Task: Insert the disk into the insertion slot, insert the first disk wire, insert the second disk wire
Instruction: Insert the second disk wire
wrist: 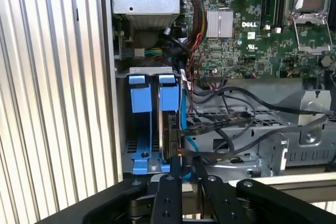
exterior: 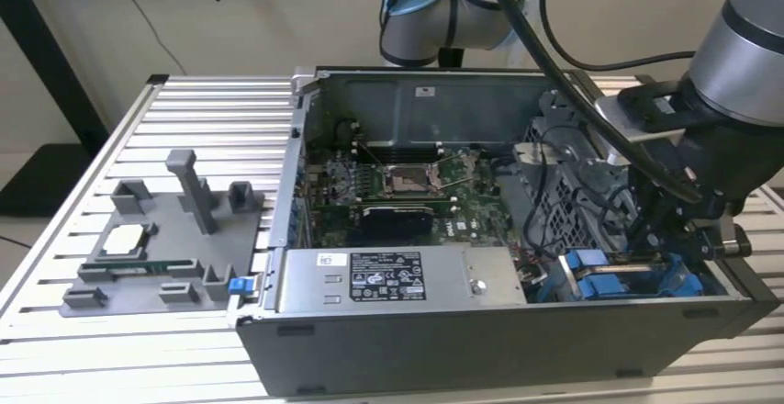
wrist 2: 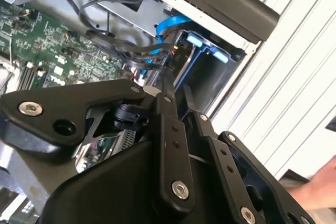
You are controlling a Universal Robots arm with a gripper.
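The disk (wrist: 169,129) stands on edge in the insertion slot of the drive cage, its blue carrier (wrist: 169,94) clipped at the end. The same carrier shows in the exterior view (exterior: 600,285) at the case's front corner on that view's right, and in the second wrist view (wrist 2: 207,43). My gripper (wrist: 187,165) reaches down at the disk's connector end. Its narrow black fingers (wrist 2: 167,95) are closed together on a black wire connector (wrist 2: 157,59) with a bundle of dark wires. A blue disk wire (wrist: 184,129) runs along the disk's edge to the same end.
The open computer case (exterior: 515,331) lies on a slatted aluminium table (exterior: 123,349). Inside are the motherboard (exterior: 405,179) and a silver power supply (exterior: 386,277). A grey fixture (exterior: 160,239) with loose parts stands at the exterior view's left. A person's hand (wrist 2: 315,192) is near the case.
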